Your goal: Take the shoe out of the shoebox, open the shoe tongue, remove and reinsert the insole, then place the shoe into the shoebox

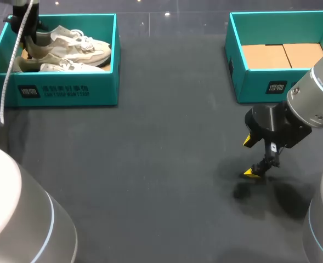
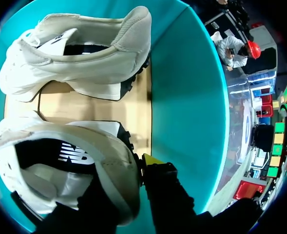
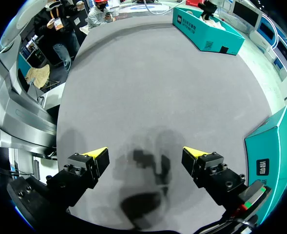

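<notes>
Two white and beige shoes lie side by side in the teal shoebox at the table's far left. My left gripper is down inside that box at the shoes' heel end. In the left wrist view it is shut on the heel collar of the nearer shoe, one finger inside the shoe and the yellow-tipped one outside. The other shoe lies just ahead of it. My right gripper hangs open over the bare table at the right, with nothing between its fingers.
A second teal box with a bare cardboard floor stands at the far right, just behind my right gripper. The right wrist view shows the left shoebox far across the dark grey table.
</notes>
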`<action>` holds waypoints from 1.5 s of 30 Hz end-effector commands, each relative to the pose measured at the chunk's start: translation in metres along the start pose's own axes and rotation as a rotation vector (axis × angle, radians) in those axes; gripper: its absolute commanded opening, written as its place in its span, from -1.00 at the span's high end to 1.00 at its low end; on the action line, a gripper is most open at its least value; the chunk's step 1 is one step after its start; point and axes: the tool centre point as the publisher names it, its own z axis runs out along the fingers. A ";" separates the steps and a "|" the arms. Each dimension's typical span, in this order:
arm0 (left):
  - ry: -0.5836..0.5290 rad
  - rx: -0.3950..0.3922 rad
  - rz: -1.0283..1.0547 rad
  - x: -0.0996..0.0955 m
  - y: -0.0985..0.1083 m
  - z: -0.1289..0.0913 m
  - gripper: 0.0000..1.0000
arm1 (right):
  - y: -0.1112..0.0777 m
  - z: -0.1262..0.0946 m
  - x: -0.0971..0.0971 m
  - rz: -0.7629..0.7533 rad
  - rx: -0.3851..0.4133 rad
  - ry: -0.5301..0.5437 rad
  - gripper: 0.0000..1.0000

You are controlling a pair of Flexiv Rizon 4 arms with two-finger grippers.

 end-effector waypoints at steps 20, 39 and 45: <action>-0.032 -0.002 0.006 0.007 0.006 0.002 0.07 | -0.001 0.001 0.002 0.000 0.000 -0.004 -1.00; -0.125 -0.081 0.010 0.004 -0.005 -0.067 -1.00 | -0.001 0.001 0.002 0.000 0.000 -0.004 -1.00; -0.148 -0.093 0.015 0.012 -0.017 -0.098 -1.00 | -0.001 0.001 0.002 0.000 0.000 -0.004 -1.00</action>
